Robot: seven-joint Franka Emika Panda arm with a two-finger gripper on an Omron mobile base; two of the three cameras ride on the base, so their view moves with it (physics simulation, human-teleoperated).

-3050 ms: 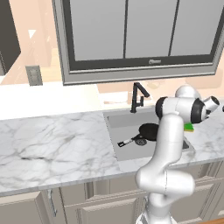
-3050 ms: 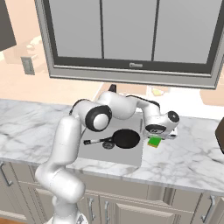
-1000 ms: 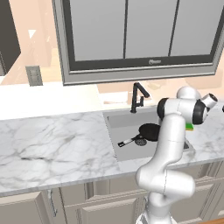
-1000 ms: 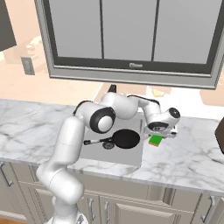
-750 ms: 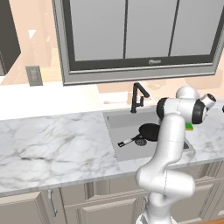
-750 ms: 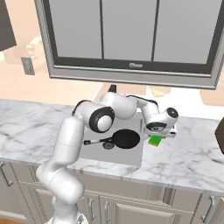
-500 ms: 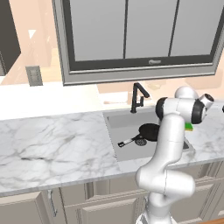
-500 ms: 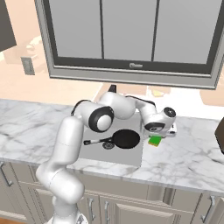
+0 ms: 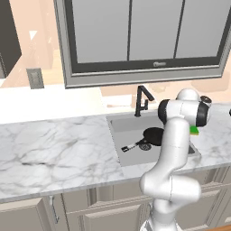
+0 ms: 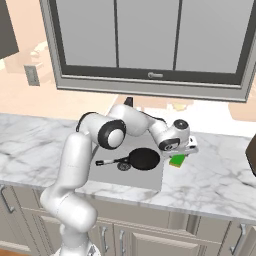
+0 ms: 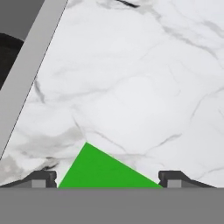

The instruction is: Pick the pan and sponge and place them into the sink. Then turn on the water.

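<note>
The pan (image 10: 144, 158) already lies in the sink (image 10: 107, 171), its handle pointing toward 9 o'clock in the right base view. The sponge (image 10: 176, 160) sits on the marble counter (image 10: 215, 175), just beside the sink's rim at 3 o'clock from the pan. The step in hand appears to be the pick of the sponge.

You have the gripper (image 11: 107, 179) low over the sponge. In the hand view, one green corner of the sponge (image 11: 103, 169) points toward 12 o'clock between the two dark fingertips (image 11: 41, 178), and the sink's grey rim runs along the 9-to-11 o'clock edge.

To do this step well:
- Keep the sponge centred between the tips, so that both pads meet it together.
- Go down until the pads reach the sponge's sides, not merely its top face.
- Close gently; the sponge is likely soft and may squash or slip out sideways.
- Lift straight up before you swing toward the basin, so that the sponge clears the rim.

The fingers are spread wide, one on each side of the green corner. Whether either tip touches the sponge cannot be told, because the lower edge of the hand view cuts them off. Nothing is held.
</note>
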